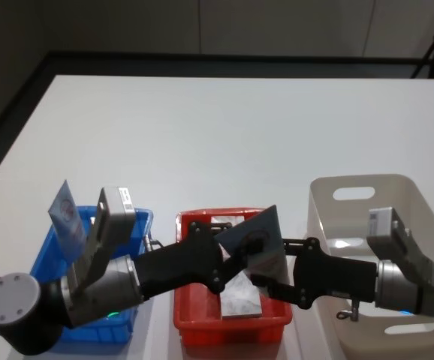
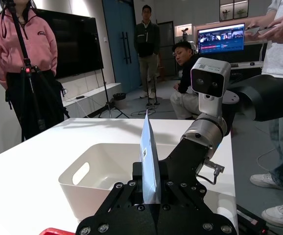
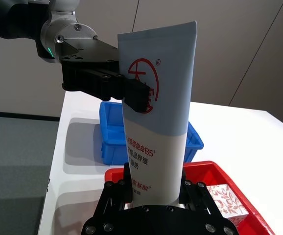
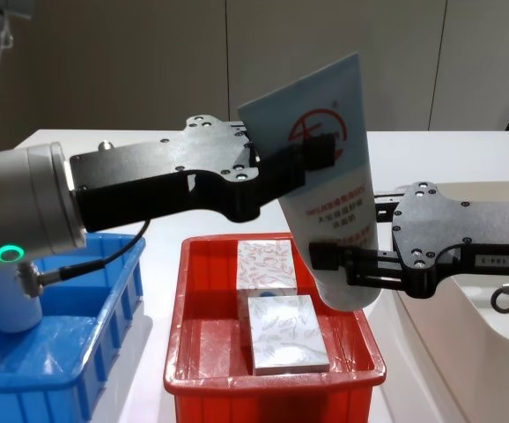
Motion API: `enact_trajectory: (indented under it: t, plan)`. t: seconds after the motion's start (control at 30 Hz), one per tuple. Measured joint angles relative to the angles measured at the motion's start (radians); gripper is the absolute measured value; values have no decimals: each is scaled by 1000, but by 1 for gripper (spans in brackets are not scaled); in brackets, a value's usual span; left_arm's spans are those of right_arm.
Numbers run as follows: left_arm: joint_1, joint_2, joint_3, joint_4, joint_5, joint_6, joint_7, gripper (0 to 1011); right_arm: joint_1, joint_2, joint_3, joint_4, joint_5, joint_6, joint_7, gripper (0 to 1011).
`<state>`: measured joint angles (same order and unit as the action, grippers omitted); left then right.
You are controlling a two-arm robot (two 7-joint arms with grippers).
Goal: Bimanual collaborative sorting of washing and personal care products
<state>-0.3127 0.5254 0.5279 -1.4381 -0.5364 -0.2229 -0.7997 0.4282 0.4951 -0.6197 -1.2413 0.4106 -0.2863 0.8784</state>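
Left gripper (image 4: pixel 318 152) and right gripper (image 4: pixel 334 264) both clamp one pale-blue tube (image 4: pixel 329 189) over the red bin (image 4: pixel 177 339). Chest view: two patterned boxes (image 4: pixel 288 333) inside. Head view: another tube (image 1: pixel 67 216), in the blue bin (image 1: pixel 46 259).

I held the tall pale-blue plastic squeeze tube (image 4: pixel 332 189) with a red round logo and red text tilted over the red plastic bin (image 4: pixel 184 295). Its flat crimped end was up. My left pincer (image 4: pixel 318 152) pinched it at the logo and my right pincer (image 4: pixel 347 263) near its foot. Below, two small flat white boxes with a pink-red leaf pattern (image 4: pixel 286 333) lay face up, seemingly touching. A second pale-blue tube (image 1: pixel 67 217) leaned in the blue plastic bin (image 4: pixel 52 401).
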Motion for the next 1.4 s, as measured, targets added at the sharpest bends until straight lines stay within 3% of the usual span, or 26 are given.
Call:
enact_trajectory:
  t: [0.3,0.73,0.77,1.1,1.23,1.4]
  plan:
    - [0,0,0,0,0,0,0,195,0,0,0,0,0,0,0,482]
    - [0,0,0,0,0,0,0,557,0,0,0,0,0,0,0,482]
    - [0,0,0,0,0,0,0,626,0,0,0,0,0,0,0,482]
    - [0,0,0,0,0,0,0,927,0,0,0,0,0,0,0,482]
    - [0,0,0,0,0,0,0,1002,0,0,0,0,0,0,0,482]
    - [0,0,0,0,0,0,0,1002,0,1,-1,0,1,0,4,482]
